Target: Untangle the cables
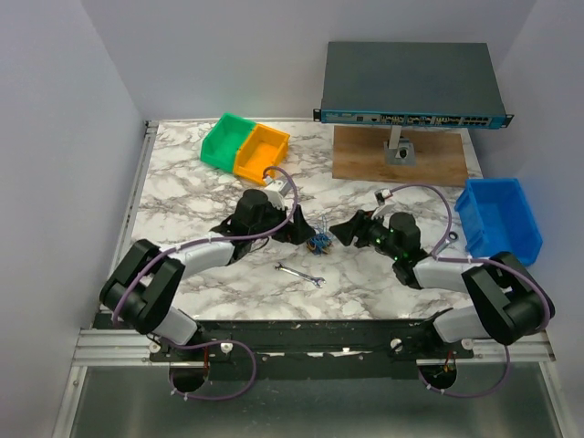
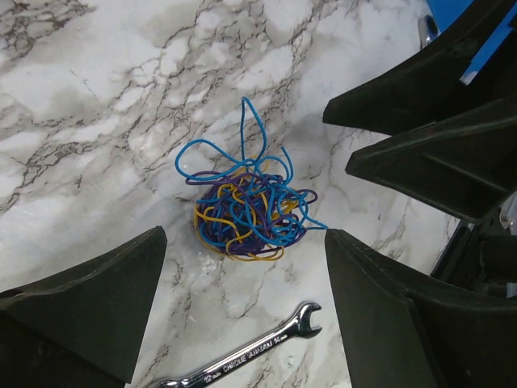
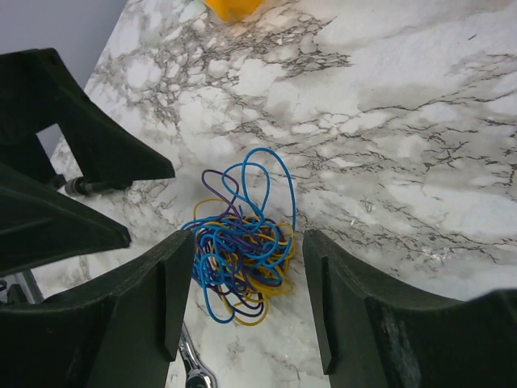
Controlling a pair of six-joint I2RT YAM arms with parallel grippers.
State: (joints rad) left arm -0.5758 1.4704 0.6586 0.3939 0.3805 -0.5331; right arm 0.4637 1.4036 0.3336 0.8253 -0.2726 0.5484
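blue and yellow cables point(image 2: 242, 212) between spread left hand point(image 2: 244, 236) and spread right hand point(image 3: 248, 236)

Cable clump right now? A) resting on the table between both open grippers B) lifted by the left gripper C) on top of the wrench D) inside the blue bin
A: the cables lie as one clump on the table, with the left gripper and right gripper both open around it.
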